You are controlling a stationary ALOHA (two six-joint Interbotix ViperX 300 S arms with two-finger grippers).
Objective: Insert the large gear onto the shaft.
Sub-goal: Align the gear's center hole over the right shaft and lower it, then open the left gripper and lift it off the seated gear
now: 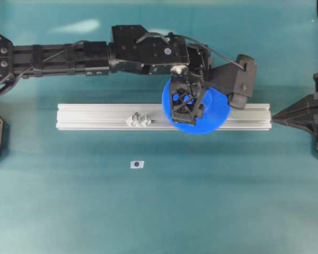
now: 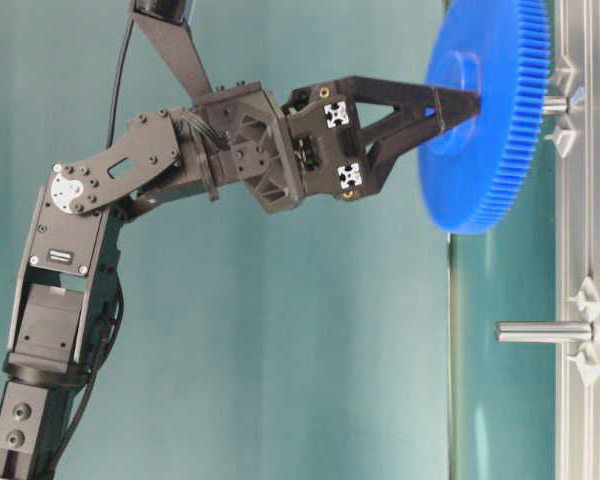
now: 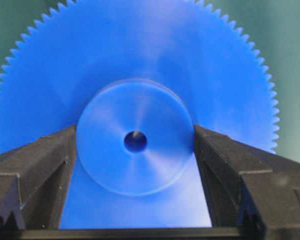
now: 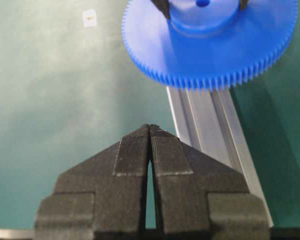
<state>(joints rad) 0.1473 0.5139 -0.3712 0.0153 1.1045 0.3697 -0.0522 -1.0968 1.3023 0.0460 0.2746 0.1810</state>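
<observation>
Left gripper (image 3: 135, 150): clamped on the raised hub of the large gear (image 3: 140, 65), one finger (image 3: 45, 160) on each side of the hub, so it's definitely got hold of it.
Large gear: bright blue, fine teeth all round the rim, centre hole clear to see from the left wrist view. From overhead it hangs over the right half of the rail (image 1: 95, 116). From table level it's held flat-face toward the rail, just off it, not down against it.
Shaft: from table level a short silvery pin (image 2: 554, 103) pokes out from behind the gear, with clear tabs either side. Can't tell if its tip is already in the centre hole.
Other pin: a longer-looking silver pin (image 2: 542, 332) sticks out of the same rail further along, well apart from the gear, bare.
Rail: long grey aluminium extrusion lying across the teal surface (image 1: 201, 201).
Right gripper (image 4: 150, 131): parked well back at the right end of the rail, fingers pressed together with nothing between them.
Odd bit: small white tag with a dark dot (image 1: 137, 164) on the surface in front of the rail, off on its own.
</observation>
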